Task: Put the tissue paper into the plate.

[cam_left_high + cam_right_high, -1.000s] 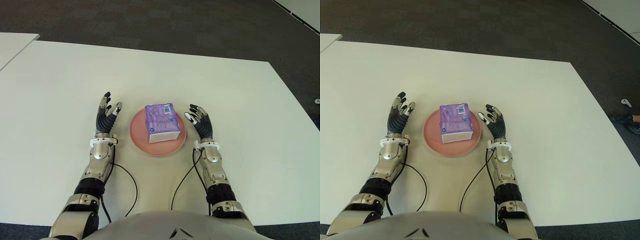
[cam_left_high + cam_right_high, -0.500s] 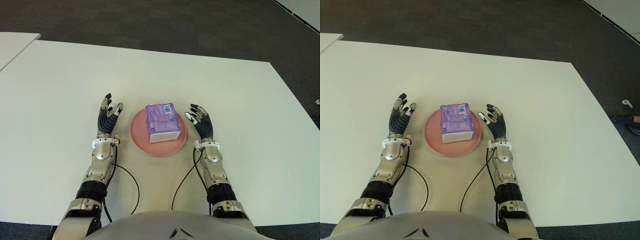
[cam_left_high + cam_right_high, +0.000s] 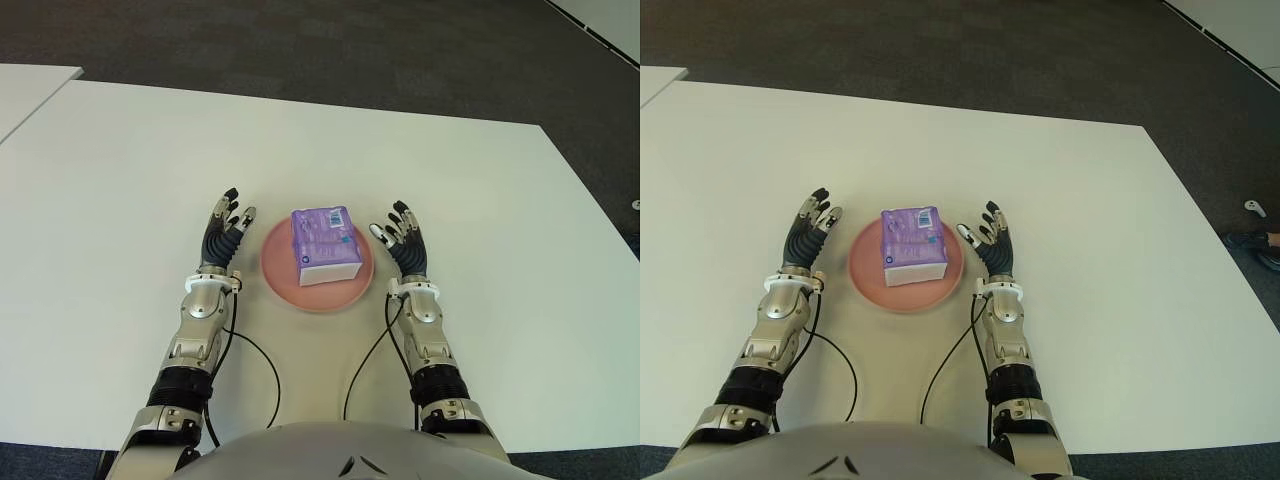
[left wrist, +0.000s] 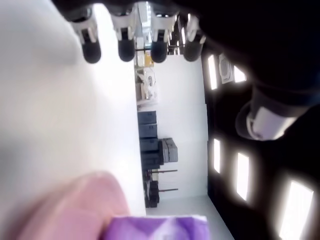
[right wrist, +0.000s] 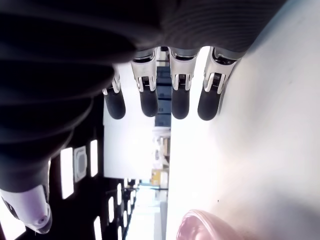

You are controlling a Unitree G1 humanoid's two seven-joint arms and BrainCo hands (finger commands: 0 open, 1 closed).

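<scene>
Both hands have shifted a little since a second ago: the left hand [image 3: 225,233] now shows closer to the plate [image 3: 280,268], and the right hand [image 3: 405,243] has straightened so its fingers point away from the robot. Each hand is released, fingers spread and holding nothing; the wrist views show the extended fingertips [image 4: 126,49] with nothing between them. The purple tissue paper [image 3: 324,244] pack lies inside the pink plate, toward its right half, touched by neither hand. On the white table [image 3: 120,170], the left hand shows just left of the plate and the right hand just right of it.
</scene>
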